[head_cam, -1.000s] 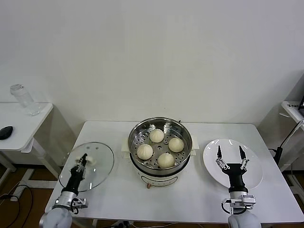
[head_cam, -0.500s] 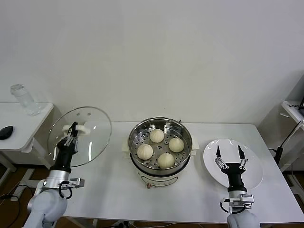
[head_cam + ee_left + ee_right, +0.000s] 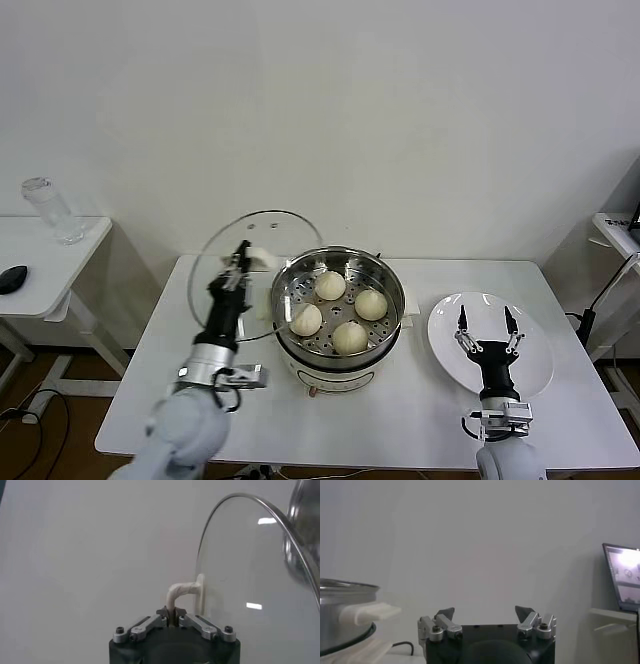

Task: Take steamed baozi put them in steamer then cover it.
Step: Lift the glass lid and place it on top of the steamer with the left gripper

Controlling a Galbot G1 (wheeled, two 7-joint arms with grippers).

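The steamer (image 3: 385, 270) is a shiny steel pot at the table's middle. Its rim also shows in the right wrist view (image 3: 340, 602). Four cream-white baozi (image 3: 331, 286) lie on its perforated tray. My left gripper (image 3: 240, 255) is shut on the white handle (image 3: 182, 592) of the round glass lid (image 3: 215, 285). It holds the lid upright in the air, just left of the steamer. The lid's glass (image 3: 250, 570) fills the right part of the left wrist view. My right gripper (image 3: 484, 322) is open and empty, pointing forward over the white plate (image 3: 530, 370).
A side table (image 3: 60, 260) at the far left holds a glass jar (image 3: 45, 208) and a black mouse (image 3: 12, 277). A wall stands close behind the table. A laptop screen (image 3: 624, 575) shows at the right.
My left gripper lifted the lid off the table's left side and carried it right, up to the steamer's left rim. The right gripper stayed over the plate.
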